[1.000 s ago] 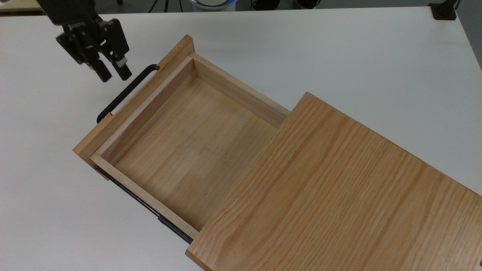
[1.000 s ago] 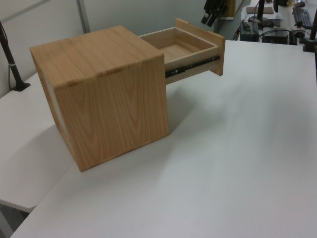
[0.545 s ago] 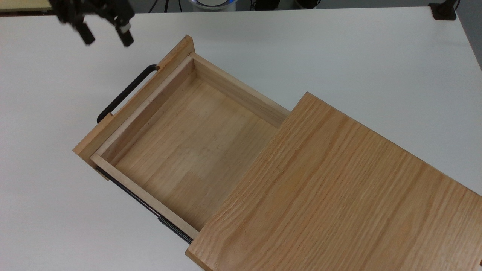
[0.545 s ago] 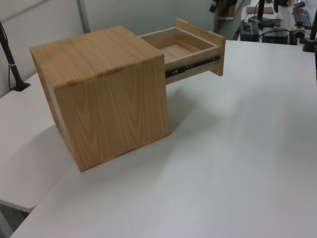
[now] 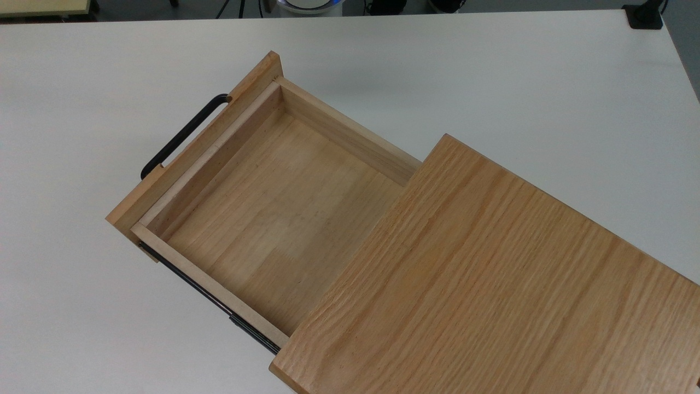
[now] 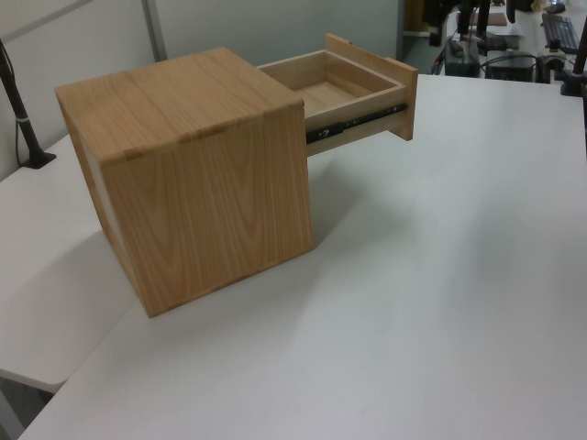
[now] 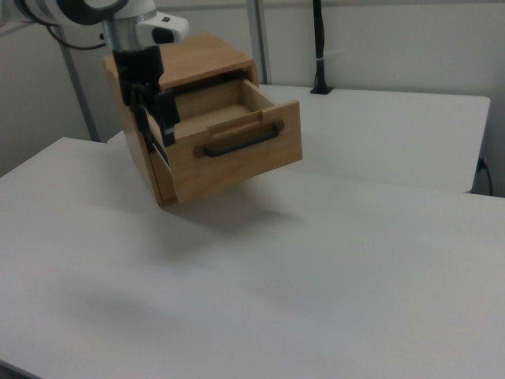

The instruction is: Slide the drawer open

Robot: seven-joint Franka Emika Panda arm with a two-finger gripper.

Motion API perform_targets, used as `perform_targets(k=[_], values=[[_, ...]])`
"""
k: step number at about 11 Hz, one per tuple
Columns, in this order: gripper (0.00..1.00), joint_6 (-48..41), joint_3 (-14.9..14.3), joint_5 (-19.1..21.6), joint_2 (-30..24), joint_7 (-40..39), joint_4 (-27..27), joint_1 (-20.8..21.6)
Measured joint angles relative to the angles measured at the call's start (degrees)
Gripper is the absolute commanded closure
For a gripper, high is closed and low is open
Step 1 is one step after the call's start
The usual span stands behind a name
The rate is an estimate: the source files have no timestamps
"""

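The drawer [image 5: 273,213] stands pulled far out of the cabinet [image 5: 492,284]; in the top view its long axis runs from the lower right to the upper left, and its thick front board [image 5: 197,145] faces the top view's upper left; the black handle [image 5: 180,137] lies along that board, parallel to it, fixed at both ends; the tray inside is bare light wood; a black slide rail [image 5: 213,298] shows under the drawer's side toward the top view's bottom edge. In the left view the drawer [image 6: 353,92] points away to the far right, beyond the cabinet [image 6: 193,174]; in the right view the drawer [image 7: 237,142] points toward the camera and a little to the right view's right, with the handle [image 7: 241,140] across its front.

The gripper [image 7: 154,110] hangs in the right view just at the left of the drawer's front, in the air, pointing down; its jaws are spread, with nothing between them, away from the handle.

The surface [image 5: 492,71] is white and flat; the cabinet sits on it, well apart from the edges; in the left view grey partition walls [image 6: 257,27] stand behind, and other desks with equipment [image 6: 514,37] are at the far right; in the right view a black pole [image 7: 319,47] rises at the far edge.
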Motion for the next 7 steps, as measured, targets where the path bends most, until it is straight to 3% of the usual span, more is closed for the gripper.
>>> perform_targets(k=[2, 5, 7], values=[[0.00, 0.52, 1.24, -2.40, -1.61, -0.40, -3.78, 1.74], [0.00, 7.43, 9.85, -4.37, -1.63, -6.95, -7.17, -5.31], [0.00, 7.88, 10.63, -4.37, -1.66, -10.95, -7.25, -7.29]])
